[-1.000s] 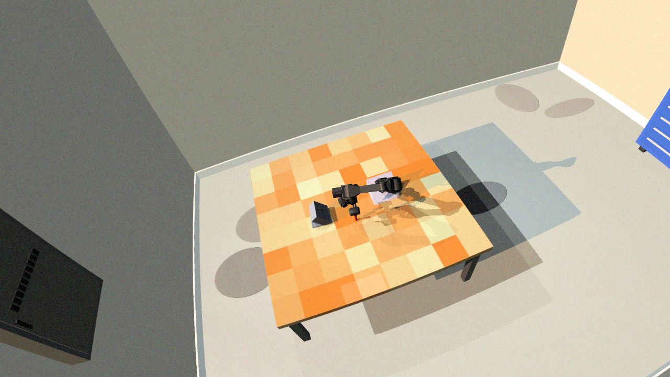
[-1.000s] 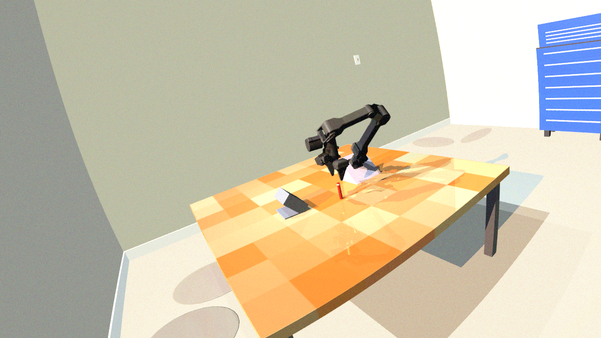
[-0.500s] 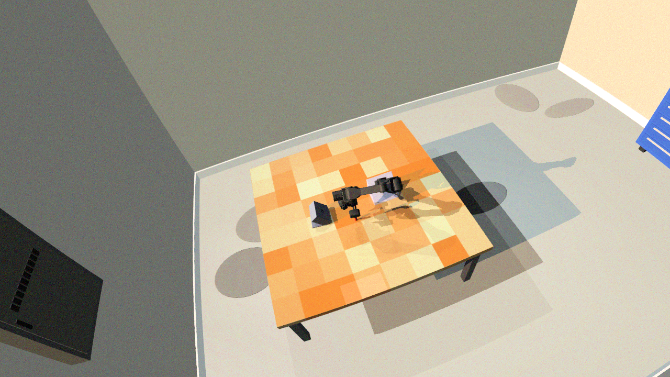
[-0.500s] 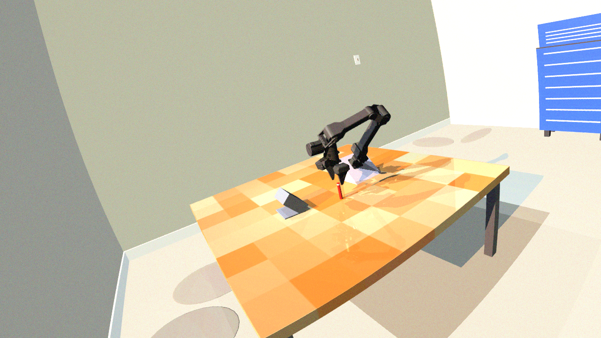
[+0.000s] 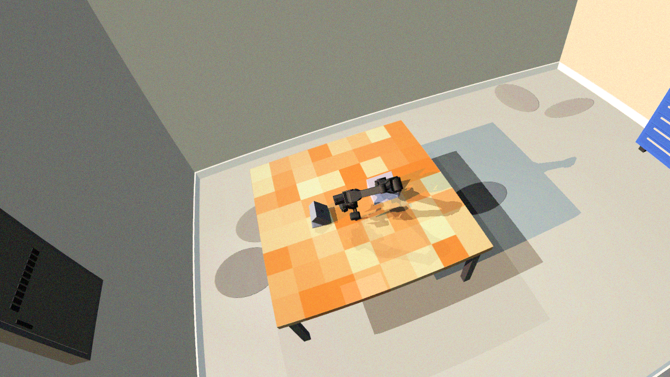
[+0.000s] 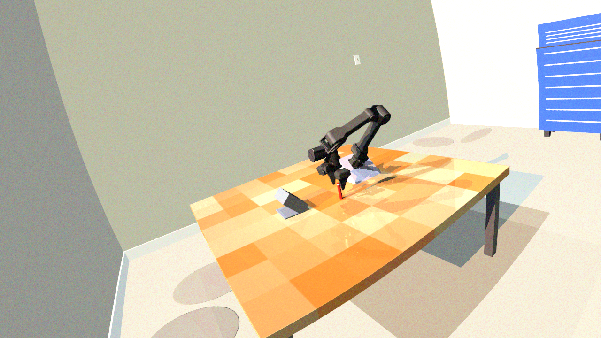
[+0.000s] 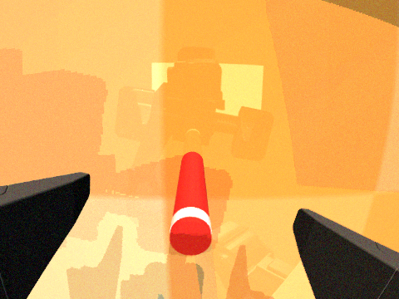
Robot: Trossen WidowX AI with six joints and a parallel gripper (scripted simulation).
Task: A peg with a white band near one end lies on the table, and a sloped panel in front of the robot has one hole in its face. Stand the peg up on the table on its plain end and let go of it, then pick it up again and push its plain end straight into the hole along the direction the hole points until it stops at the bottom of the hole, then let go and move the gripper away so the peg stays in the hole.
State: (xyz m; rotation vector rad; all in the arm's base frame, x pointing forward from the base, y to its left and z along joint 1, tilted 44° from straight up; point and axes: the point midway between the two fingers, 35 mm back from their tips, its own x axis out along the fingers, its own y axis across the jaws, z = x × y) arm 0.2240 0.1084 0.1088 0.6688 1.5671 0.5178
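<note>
The red peg (image 6: pixel 340 193) (image 7: pixel 191 187) stands upright on the table, with its white-banded end up and its plain end down. In the top view I cannot make it out behind the gripper. My gripper (image 5: pixel 350 213) (image 6: pixel 338 185) (image 7: pixel 195 204) is open and points down over the peg. Its fingers stand apart on either side of the peg's upper end, and neither touches it in the wrist view. The sloped panel (image 5: pixel 322 217) (image 6: pixel 298 203) stands a short way from the peg. Its hole (image 5: pixel 321 211) is a small dark spot in the face, hidden in the exterior view.
The table (image 5: pixel 323 276) (image 6: pixel 336 269) has a checkered orange top. The arm's pale base plate (image 5: pixel 374 181) (image 6: pixel 364 173) is on the side of the peg away from the panel. A blue cabinet (image 5: pixel 658 133) (image 6: pixel 567 92) stands off the table at the far right.
</note>
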